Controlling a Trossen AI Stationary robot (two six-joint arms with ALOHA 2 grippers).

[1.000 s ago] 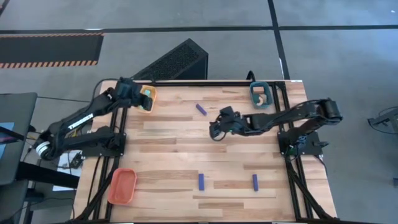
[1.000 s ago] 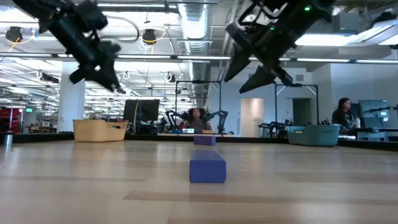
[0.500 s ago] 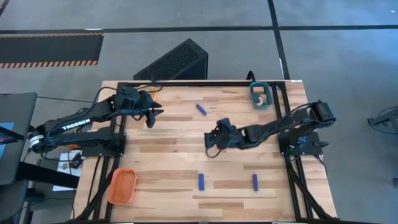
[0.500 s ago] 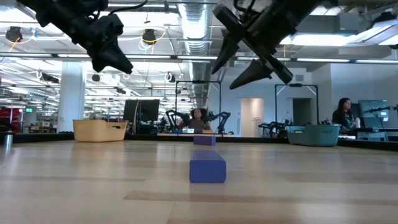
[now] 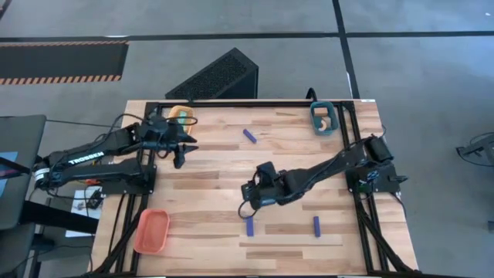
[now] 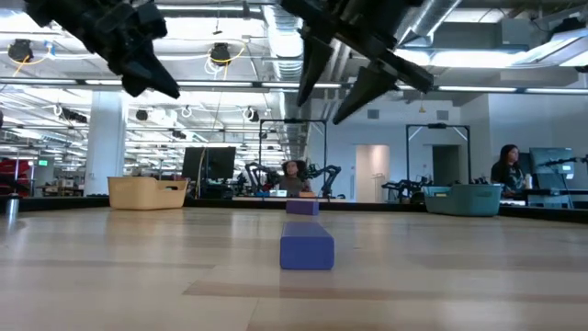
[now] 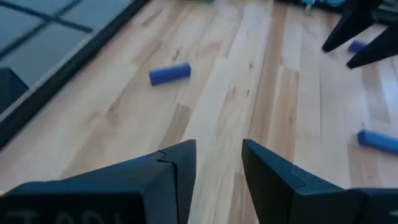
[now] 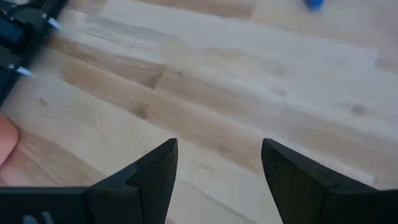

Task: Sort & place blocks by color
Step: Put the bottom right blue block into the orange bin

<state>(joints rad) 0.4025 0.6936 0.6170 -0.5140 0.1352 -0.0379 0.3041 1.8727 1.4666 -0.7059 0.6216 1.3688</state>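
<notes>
Three dark blue bars lie flat on the wooden table: one toward the far edge (image 5: 248,135) (image 7: 170,73), two near the near edge (image 5: 249,225) (image 5: 316,225). A tan piece (image 5: 327,121) sits in the teal tray (image 5: 315,116). My right gripper (image 5: 247,207) (image 6: 322,110) (image 8: 217,165) hangs open above the table, just on the far side of the near-middle blue bar (image 6: 307,248). My left gripper (image 5: 180,158) (image 6: 153,89) (image 7: 217,165) is open and empty over bare wood, on the near side of the yellow-orange tray (image 5: 181,114).
An orange tray (image 5: 152,230) sits at the table's near left corner, the yellow-orange tray at the far left and the teal tray at the far right. Bare wood lies between the two arms. People and other rigs show in the room beyond the far edge.
My left gripper has left the spot above the yellow-orange tray and moved toward the near edge, over bare table. My right gripper has travelled from the table's middle toward the near edge and slightly left, approaching the near-middle blue bar. No block has moved.
</notes>
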